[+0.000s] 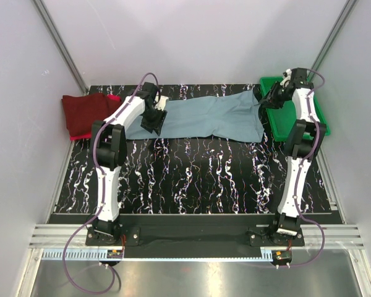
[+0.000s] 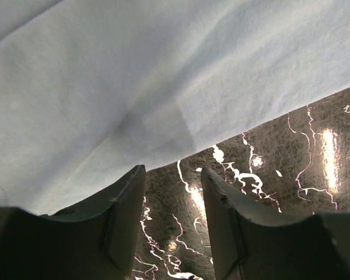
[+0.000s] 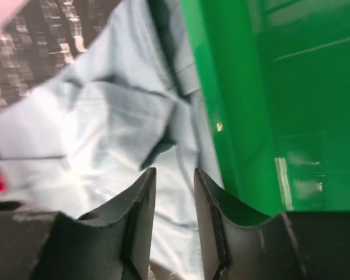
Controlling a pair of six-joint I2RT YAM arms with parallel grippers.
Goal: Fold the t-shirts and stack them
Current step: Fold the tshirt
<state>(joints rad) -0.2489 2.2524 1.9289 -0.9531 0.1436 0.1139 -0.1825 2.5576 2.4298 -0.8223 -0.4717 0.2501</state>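
Left claw (image 2: 172, 175) stands spread and empty over the table (image 2: 268, 163), at the edge of the grey-blue shirt (image 1: 204, 116) lying flat at the back. We see the right claw (image 3: 174, 175) narrowly parted, pinching nothing, above that shirt's bunched end beside the green tray (image 3: 239, 87). Maroon shirt (image 1: 85, 111) and red shirt (image 1: 114, 98) lie folded far left.

Empty left hand (image 2: 172, 175) parted at grey-blue t-shirt (image 2: 134, 87) edge; marbled table (image 2: 291, 163).

Top external: high behind arm bases, looking down over whole bench (image 1: 191, 179).
Left wrist: close behind left claw (image 2: 173, 170), grey-blue t-shirt (image 2: 134, 87) edge just ahead.
Right wrist: close behind right claw (image 3: 174, 175), green tray (image 3: 251, 87) to its right.
Shared: that t-shirt, all three.
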